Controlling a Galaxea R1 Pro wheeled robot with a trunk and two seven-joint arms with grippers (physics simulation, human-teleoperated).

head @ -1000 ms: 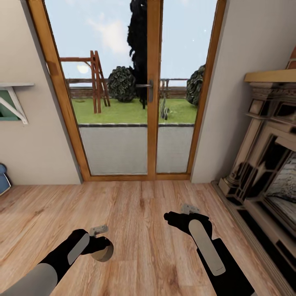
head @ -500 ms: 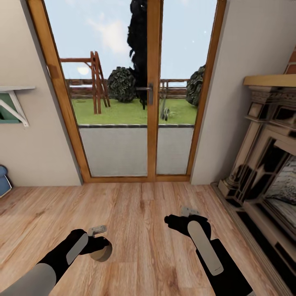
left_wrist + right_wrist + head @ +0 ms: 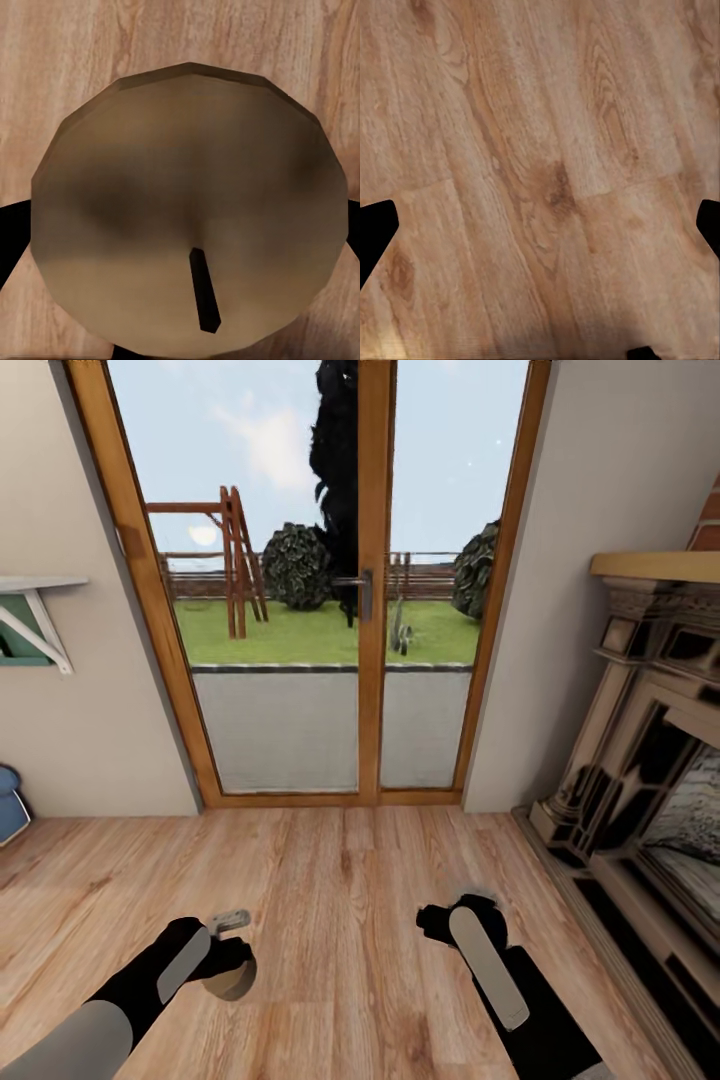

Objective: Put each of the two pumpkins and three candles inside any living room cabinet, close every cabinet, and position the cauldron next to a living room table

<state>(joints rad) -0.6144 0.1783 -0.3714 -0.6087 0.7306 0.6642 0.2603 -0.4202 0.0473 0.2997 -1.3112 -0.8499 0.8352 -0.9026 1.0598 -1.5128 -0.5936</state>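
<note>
Carrying a candle point(image 3: 191, 225) clamped in the left gripper point(image 3: 232, 968), right gripper point(image 3: 462, 922) spread wide and empty, we next must find the cabinet.

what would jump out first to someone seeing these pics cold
The tall wood-framed glass double door straight ahead draws the eye first, with its sunny lawn and wooden swing frame outside. At the right stands an ornate dark-and-cream fireplace against the wall. Low in the head view, the left gripper holds a stubby grey-beige cylindrical candle over the wooden plank floor, its dark wick plain in the left wrist view.
</note>
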